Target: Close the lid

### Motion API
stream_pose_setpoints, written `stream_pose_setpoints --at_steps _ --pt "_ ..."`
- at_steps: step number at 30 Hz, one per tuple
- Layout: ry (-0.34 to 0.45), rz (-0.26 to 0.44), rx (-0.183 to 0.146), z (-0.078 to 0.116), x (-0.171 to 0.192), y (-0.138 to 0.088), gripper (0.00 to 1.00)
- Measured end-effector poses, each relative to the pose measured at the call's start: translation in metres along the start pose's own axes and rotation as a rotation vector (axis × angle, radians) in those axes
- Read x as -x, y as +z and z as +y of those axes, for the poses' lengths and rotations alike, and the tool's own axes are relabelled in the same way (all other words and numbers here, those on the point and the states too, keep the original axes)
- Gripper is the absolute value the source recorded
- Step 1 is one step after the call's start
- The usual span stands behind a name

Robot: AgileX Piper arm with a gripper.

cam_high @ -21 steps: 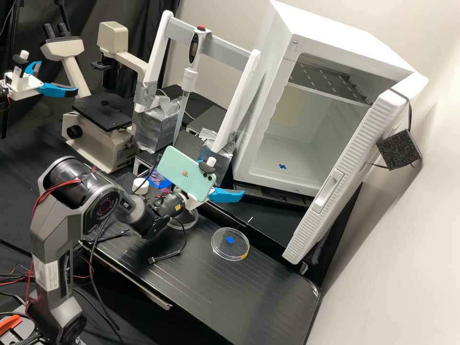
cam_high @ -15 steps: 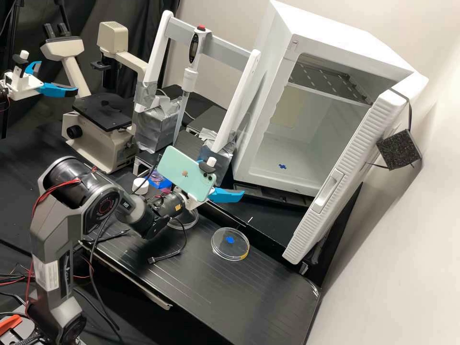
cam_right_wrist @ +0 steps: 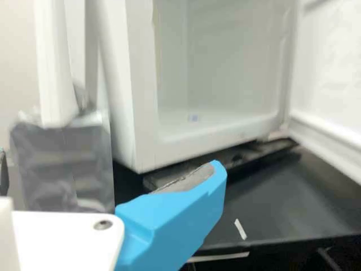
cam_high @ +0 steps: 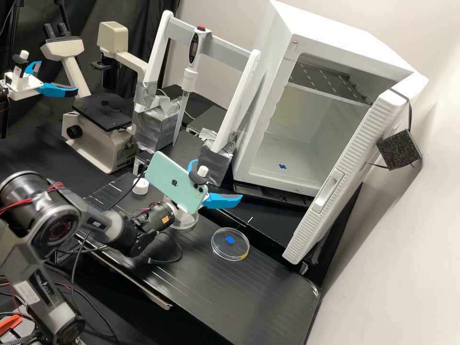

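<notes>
A: Bench log. How far along?

B: Start of the job, by my reading. What must be shut, I judge, is the door (cam_high: 357,148) on the white box (cam_high: 330,33). Stands wide open, swung out from the box's front, the inside exposed

A: Tool (cam_high: 218,178)?

B: Open and holding nothing, blue fingers spread. Out in front of the box and well apart from the door. A pale green phone (cam_high: 167,181) is mounted beside them

A: Done so far, then?

B: Nothing of the closing itself. Left to do: get to the outer side of the door, push it round, seat it against the frame. Could slide off the edge if met at a poor angle

A: And the clear dish (cam_high: 230,249)?

B: Flat on the table (cam_high: 268,297), near the door's free end. Can't tell if it has its own cover on

A: What does each view add?

B: High view: the door's ribbed edge with its handle (cam_high: 328,192), and a slotted shelf (cam_high: 330,81) high inside the box. Wrist view: the door's smooth inner face, the dark base (cam_right_wrist: 256,155) beneath the box, a short white strip (cam_right_wrist: 240,229) by the near edge of the dark surface, a grey taped block (cam_right_wrist: 62,164) beside the box
</notes>
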Motion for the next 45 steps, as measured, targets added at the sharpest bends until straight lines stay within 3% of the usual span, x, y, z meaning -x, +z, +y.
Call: stream_pose_setpoints --at_steps 8,18,25,30,36,45 --pt "0.018 0.091 -0.007 0.0 0.03 -0.01 1.0" --pt "-0.046 0.103 -0.012 -0.016 0.046 -0.011 1.0" --pt "-0.023 0.109 0.004 -0.016 0.056 -0.009 1.0" --pt "0.051 0.056 0.024 -0.003 0.065 0.006 1.0" --pt "0.168 0.019 0.002 0.021 0.079 0.022 1.0" --pt "0.219 -0.076 -0.005 0.034 0.085 0.041 1.0"
